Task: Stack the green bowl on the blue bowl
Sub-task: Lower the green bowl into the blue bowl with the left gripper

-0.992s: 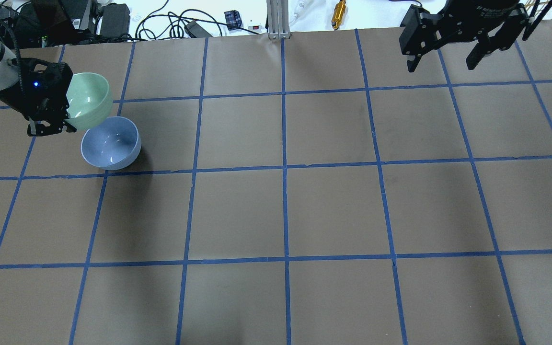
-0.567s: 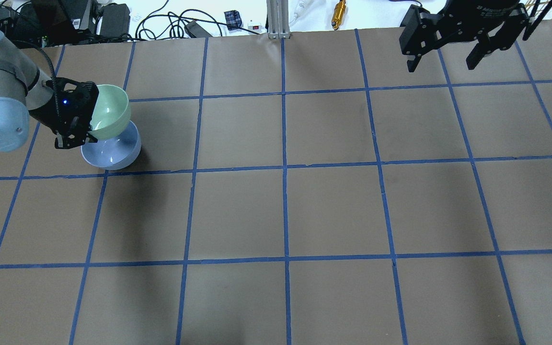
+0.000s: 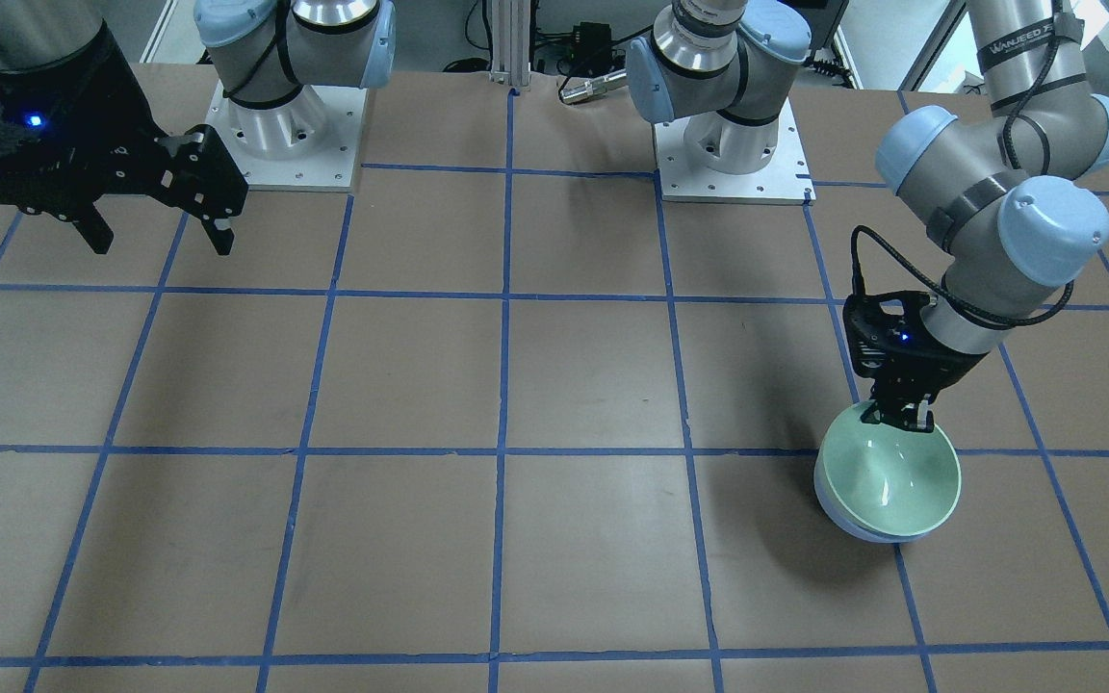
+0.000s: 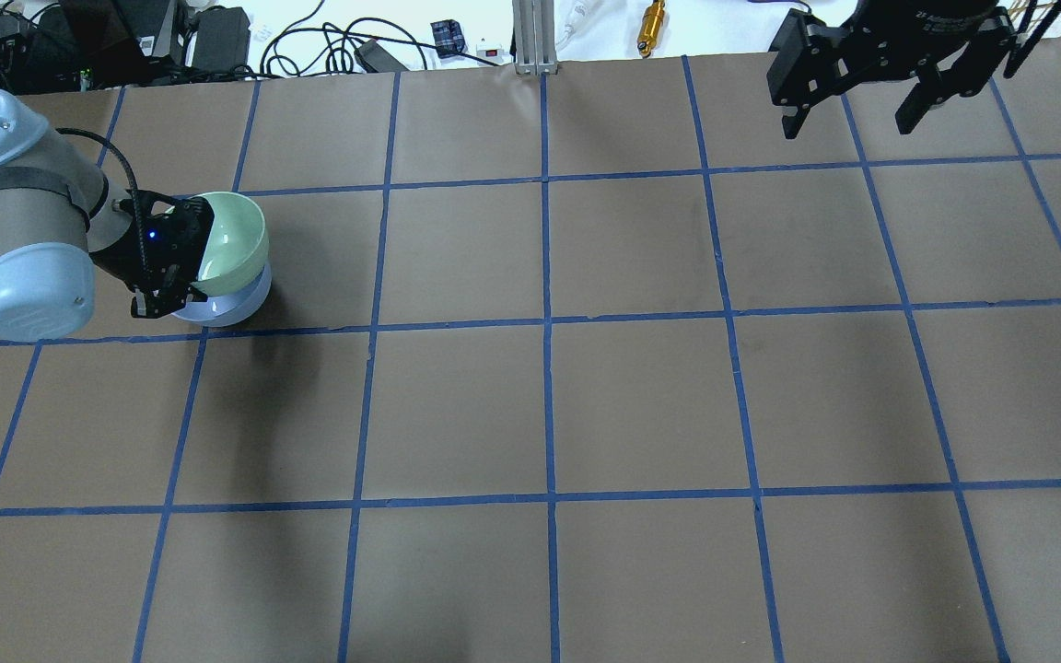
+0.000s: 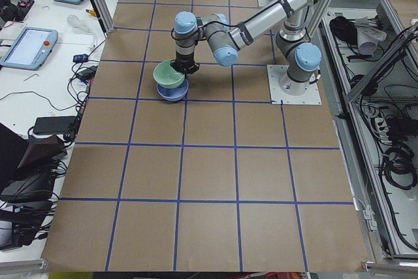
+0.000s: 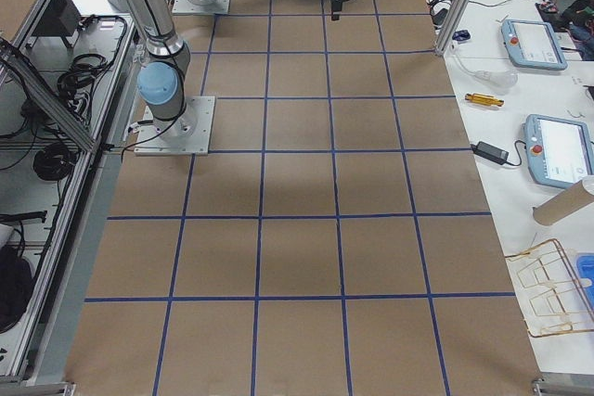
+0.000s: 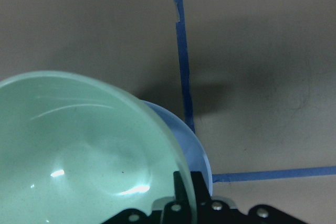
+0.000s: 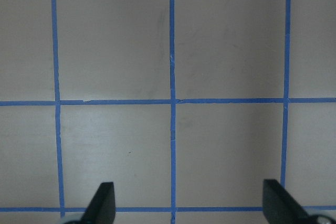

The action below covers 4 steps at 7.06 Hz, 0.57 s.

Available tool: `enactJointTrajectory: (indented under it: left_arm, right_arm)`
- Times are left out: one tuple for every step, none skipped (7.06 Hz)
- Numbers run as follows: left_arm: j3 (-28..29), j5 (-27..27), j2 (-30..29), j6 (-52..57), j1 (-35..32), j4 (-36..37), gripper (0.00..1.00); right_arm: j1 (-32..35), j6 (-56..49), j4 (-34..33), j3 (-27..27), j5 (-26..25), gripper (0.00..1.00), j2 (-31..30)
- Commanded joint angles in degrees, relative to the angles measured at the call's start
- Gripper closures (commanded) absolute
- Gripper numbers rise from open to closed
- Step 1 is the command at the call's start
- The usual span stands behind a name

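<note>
The mint-green bowl (image 4: 234, 235) sits over and inside the periwinkle-blue bowl (image 4: 238, 304) at the table's left. Only a strip of the blue bowl shows under it. My left gripper (image 4: 182, 296) is shut on the green bowl's near rim. The front view shows the green bowl (image 3: 891, 479) nested on the blue bowl (image 3: 838, 515), the left gripper (image 3: 899, 420) pinching its rim. In the left wrist view the green bowl (image 7: 79, 150) fills the lower left, the blue bowl (image 7: 191, 148) peeking out beside it. My right gripper (image 4: 853, 118) hangs open and empty at the far right.
Brown paper with a blue tape grid (image 4: 549, 322) covers the table. Cables and small gear (image 4: 337, 41) lie beyond the far edge. The arm bases (image 3: 733, 144) stand on the robot's side. Tablets (image 6: 555, 147) rest on a side bench.
My left gripper carried the green bowl toward the near right and down, from beside the blue bowl to over and into it. The right arm has not moved.
</note>
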Motion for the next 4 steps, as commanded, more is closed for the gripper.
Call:
enactJointTrajectory:
  left_arm:
    - [-0.52,-0.02,-0.04,1.58,0.71,0.56,1.00]
    - [-0.52,-0.02,0.05,2.63,1.67,0.56,1.00]
    - [-0.60,-0.11,0.14,4.72,3.25,0.56,1.00]
    - [-1.13,-0.20,-0.12,4.31,3.44,0.56,1.00]
  right_arm:
    - [0.00,0.00,0.00,0.00,-0.03,0.00,0.03]
    - [0.00,0.00,0.00,0.00,0.06,0.00,0.03]
    - [0.00,0.00,0.00,0.00,-0.03,0.00,0.03]
    - [0.00,0.00,0.00,0.00,-0.03,0.00,0.03]
